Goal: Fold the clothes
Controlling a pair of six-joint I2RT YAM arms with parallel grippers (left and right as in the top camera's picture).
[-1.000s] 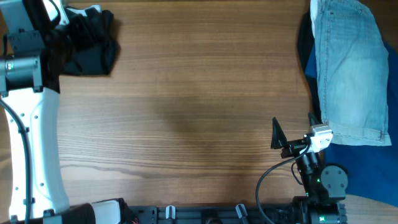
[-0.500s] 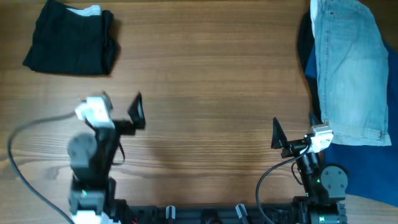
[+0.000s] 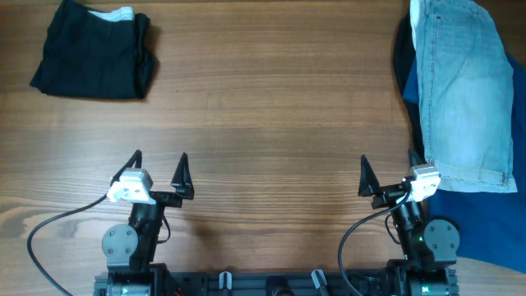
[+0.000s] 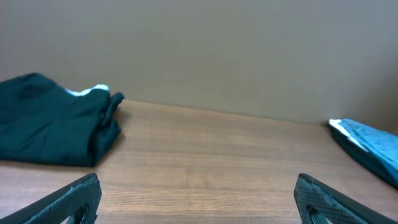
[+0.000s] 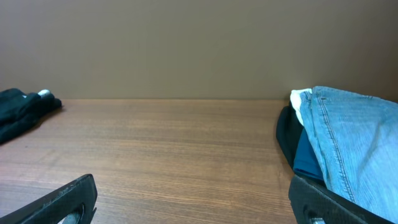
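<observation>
Left fingers [image 3: 182, 168]: spread wide, gripping nothing; parked at the near edge of the counter [image 3: 271, 107], left of centre, tips pointing toward the far edge.
Right fingers [image 3: 364, 174]: spread wide, gripping nothing; parked at the near edge, right of centre, tips pointing the same way.
Black shorts [image 3: 90, 57]: compact folded bundle in the far left corner of the counter, lying flat, well apart from both sets of fingers.
White label [image 3: 115, 14]: showing at the far edge of the bundle.
Denim shorts [image 3: 464, 90]: light blue, laid lengthwise along the right side; the hem lies just beside the outer right finger.
Blue cloth [image 3: 477, 222]: bright blue, underneath the denim shorts, showing past the hem at the near right corner.
Dark fabric [image 3: 400, 57]: narrow strip along the left edge of the denim; what it is cannot be told.
Cable [image 3: 49, 226]: loops over the counter left of the left arm's base.
</observation>
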